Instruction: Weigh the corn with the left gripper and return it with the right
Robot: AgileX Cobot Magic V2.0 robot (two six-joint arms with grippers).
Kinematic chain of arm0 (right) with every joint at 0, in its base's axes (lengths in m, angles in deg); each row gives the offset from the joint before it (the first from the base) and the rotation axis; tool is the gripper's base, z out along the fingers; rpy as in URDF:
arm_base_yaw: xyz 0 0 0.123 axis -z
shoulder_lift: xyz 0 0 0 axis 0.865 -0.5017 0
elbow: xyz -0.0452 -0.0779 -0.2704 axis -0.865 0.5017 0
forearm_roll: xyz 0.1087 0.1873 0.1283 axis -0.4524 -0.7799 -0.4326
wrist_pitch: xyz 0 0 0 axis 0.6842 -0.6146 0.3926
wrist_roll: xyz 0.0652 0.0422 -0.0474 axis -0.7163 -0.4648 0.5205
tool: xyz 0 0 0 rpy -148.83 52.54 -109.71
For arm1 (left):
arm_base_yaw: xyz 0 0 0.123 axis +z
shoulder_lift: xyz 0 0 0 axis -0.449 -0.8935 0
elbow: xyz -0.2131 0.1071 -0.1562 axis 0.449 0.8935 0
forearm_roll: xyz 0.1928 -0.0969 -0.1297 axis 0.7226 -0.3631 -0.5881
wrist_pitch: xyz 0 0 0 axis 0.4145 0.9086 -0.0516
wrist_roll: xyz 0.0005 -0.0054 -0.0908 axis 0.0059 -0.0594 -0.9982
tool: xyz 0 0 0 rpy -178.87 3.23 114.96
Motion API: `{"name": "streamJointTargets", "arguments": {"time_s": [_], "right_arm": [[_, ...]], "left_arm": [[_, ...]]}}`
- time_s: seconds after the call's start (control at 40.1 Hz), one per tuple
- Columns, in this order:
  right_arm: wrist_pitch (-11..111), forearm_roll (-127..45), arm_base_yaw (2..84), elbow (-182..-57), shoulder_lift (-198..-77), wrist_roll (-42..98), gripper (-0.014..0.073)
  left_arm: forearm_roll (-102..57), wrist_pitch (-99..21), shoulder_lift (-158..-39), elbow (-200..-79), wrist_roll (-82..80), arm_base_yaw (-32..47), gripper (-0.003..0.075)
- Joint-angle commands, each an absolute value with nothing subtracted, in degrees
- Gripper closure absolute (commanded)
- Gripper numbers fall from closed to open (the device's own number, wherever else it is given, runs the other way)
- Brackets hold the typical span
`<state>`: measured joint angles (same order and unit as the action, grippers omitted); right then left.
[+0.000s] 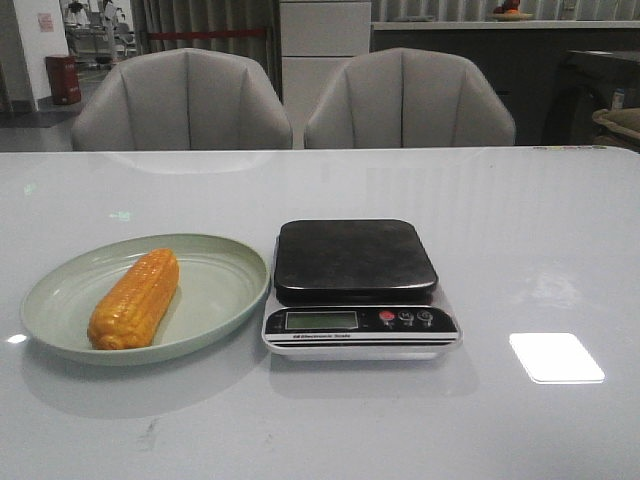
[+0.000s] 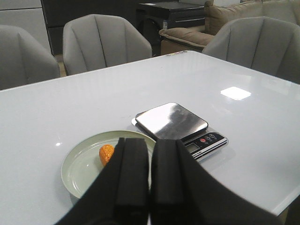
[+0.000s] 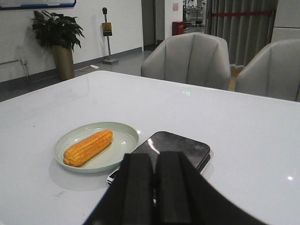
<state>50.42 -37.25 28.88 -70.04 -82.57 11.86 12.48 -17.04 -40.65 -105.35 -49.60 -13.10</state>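
The corn (image 1: 135, 299) lies on a pale green plate (image 1: 225, 310) just left of the scale (image 1: 357, 288) on the white surface (image 1: 520, 260). Both the left gripper (image 2: 150, 180) and right gripper (image 3: 155, 187) hang above it, seemingly clenched and empty

**Occluded, cropped and illegible regions across the three views**

In the left wrist view, the left gripper (image 2: 149, 187) stands in front of the corn (image 2: 106, 153), so only one orange end shows beyond the left finger; the near rim of the plate (image 2: 75, 164) is likewise covered, and the gripper's base is cut off by the picture's edge. In the right wrist view, the right gripper (image 3: 154, 187) hides the display panel and near edge of the scale (image 3: 176, 147), with its own base also cropped. In the front view, the scale's display reading and the printed lettering beneath it are too small to read.
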Motion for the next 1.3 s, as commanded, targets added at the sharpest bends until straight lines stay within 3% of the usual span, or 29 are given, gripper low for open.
{"name": "streamJointTargets", "arguments": {"time_s": [0.0,0.224,0.598,0.772,1.27], "right_arm": [[55.3,-37.5,29.3,-71.5,-83.1,12.3,0.0416],[55.3,-37.5,29.3,-71.5,-83.1,12.3,0.0416],[55.3,-37.5,29.3,-71.5,-83.1,12.3,0.0416],[55.3,-37.5,29.3,-71.5,-83.1,12.3,0.0416],[55.3,-37.5,29.3,-71.5,-83.1,12.3,0.0416]], "left_arm": [[12.7,-21.8,-41.3,-106.7,-49.8,-13.2,0.0606],[12.9,-23.8,-41.7,-105.3,-49.8,-9.8,0.0606],[10.6,-49.8,-41.7,-91.3,-49.8,17.5,0.0606],[9.8,-55.1,-40.9,-85.9,-49.8,26.0,0.0606],[9.6,-53.3,-39.4,-81.6,-49.8,28.1,0.0606]]}}
